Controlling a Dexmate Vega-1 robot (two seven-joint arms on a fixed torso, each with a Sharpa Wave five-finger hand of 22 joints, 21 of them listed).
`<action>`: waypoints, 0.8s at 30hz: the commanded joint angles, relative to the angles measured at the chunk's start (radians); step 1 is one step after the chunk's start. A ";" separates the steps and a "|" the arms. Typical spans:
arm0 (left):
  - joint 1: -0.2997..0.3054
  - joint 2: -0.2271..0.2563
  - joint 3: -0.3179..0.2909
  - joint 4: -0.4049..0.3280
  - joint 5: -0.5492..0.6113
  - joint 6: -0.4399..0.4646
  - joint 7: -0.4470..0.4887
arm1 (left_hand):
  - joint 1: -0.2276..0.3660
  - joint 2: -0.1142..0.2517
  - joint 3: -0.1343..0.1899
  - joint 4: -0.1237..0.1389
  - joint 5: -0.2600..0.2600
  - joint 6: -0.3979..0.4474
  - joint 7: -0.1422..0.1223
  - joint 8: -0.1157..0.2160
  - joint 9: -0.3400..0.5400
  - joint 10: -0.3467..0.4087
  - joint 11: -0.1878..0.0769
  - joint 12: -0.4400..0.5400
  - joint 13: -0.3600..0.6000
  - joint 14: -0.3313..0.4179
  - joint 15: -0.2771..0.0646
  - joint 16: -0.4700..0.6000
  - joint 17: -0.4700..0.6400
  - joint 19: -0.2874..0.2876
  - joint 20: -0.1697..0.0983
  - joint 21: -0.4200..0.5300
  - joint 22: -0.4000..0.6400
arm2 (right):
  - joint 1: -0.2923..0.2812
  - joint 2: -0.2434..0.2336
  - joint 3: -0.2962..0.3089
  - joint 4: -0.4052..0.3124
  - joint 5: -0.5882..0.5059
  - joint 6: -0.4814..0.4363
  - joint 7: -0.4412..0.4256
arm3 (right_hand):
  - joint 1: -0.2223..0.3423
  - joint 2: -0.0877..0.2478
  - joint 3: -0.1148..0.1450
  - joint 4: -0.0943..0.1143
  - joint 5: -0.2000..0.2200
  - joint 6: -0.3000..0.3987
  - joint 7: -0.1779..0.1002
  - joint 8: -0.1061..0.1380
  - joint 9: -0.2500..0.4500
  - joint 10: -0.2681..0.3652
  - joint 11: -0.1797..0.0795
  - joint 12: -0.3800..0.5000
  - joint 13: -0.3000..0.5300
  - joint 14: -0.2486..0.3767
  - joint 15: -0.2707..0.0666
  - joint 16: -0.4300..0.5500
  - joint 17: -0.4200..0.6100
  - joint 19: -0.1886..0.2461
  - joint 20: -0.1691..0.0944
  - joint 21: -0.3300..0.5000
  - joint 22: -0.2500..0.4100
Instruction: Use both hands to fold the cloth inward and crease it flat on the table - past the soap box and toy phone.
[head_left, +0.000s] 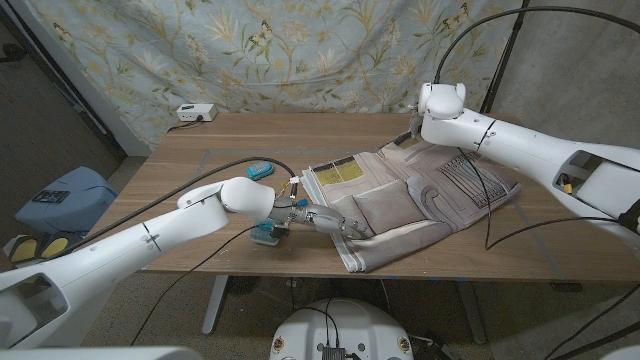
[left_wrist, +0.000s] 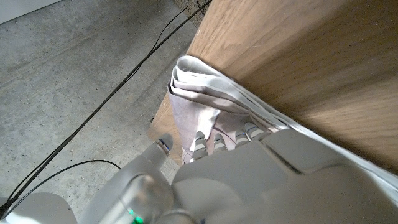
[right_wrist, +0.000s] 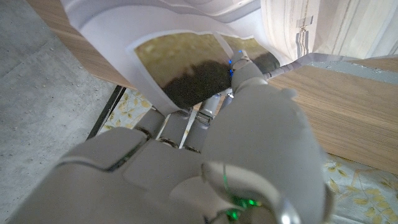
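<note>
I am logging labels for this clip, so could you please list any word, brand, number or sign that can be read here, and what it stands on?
No text can be read in these pictures.
White box at the table's far left corner: any marking too small to read.
Teal object beside the cloth: no legible label.
Blue case on the floor: dark panel, marks blurred.
</note>
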 joint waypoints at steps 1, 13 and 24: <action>-0.013 -0.009 -0.003 0.032 -0.016 -0.018 -0.007 | 0.012 0.003 0.002 -0.005 0.000 -0.001 -0.005 0.001 0.004 -0.002 0.000 0.001 0.002 -0.017 0.005 0.000 0.002 -0.003 0.010 0.007 0.001 | 0.062 0.030 -0.082 -0.027 0.008 -0.099 0.021 | 0.017 0.002 0.000 -0.001 0.002 0.001 0.014 -0.005 0.001 0.031 -0.018 0.002 0.003 0.015 -0.127 -0.006 0.003 0.009 0.004 0.002 0.004; -0.028 -0.032 0.004 0.057 -0.020 -0.029 -0.007 | 0.014 0.005 0.003 -0.007 0.000 0.000 -0.005 0.001 0.005 -0.001 0.000 0.001 0.002 -0.017 0.005 0.000 0.002 -0.003 0.011 0.006 0.001 | 0.129 0.056 -0.184 -0.064 0.057 -0.180 0.002 | 0.029 0.004 -0.005 -0.001 0.000 0.006 0.025 -0.005 0.001 0.036 -0.005 0.001 0.003 0.024 -0.125 -0.012 0.010 0.020 0.016 0.003 0.004; -0.048 -0.057 0.020 0.088 -0.023 -0.045 -0.019 | 0.016 0.006 0.004 -0.009 -0.001 0.000 -0.004 0.001 0.005 -0.001 0.000 0.001 0.002 -0.017 0.005 0.000 0.003 -0.001 0.011 0.007 0.001 | 0.196 0.073 -0.262 -0.106 0.135 -0.250 -0.054 | 0.037 0.006 -0.010 -0.001 -0.002 0.009 0.035 -0.006 0.000 0.042 0.004 0.001 0.001 0.029 -0.125 -0.019 0.014 0.026 0.021 0.003 0.004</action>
